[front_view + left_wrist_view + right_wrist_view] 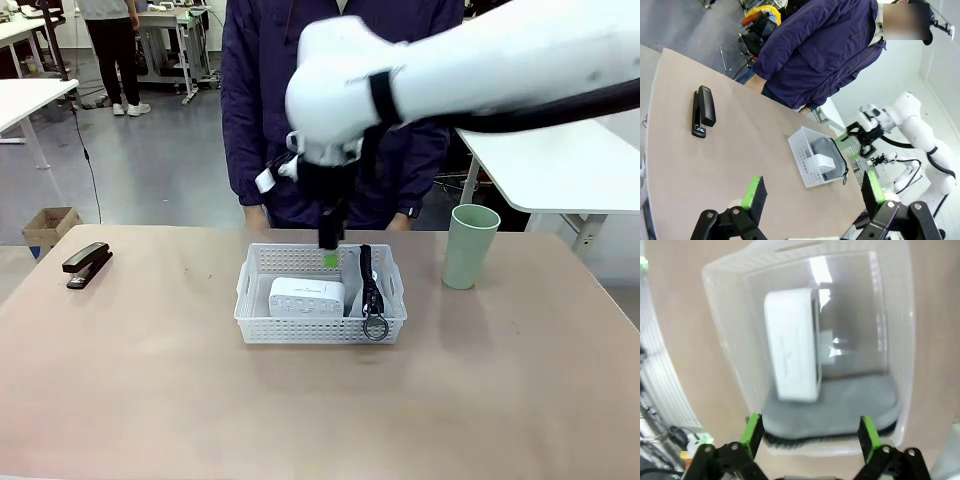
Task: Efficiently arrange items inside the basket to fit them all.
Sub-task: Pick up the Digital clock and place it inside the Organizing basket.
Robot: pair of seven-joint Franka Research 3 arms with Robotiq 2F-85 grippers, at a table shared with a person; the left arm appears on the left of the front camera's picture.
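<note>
Right gripper (811, 421) hangs open over the basket (320, 328) | white box (306, 297) and grey pouch (835, 407) lie inside | left gripper (813, 187) open above the bench (150, 380)

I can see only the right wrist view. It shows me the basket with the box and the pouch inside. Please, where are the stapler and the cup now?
Observer: The stapler lies on the table, well off to the robot's left of the basket.
Operator: And the cup?
Observer: The cup stands upright on the table to the robot's right of the basket, not touching it.
Operator: Is the left gripper busy?
Observer: No, the left gripper is open, with nothing between its fingers, above the table.
</note>
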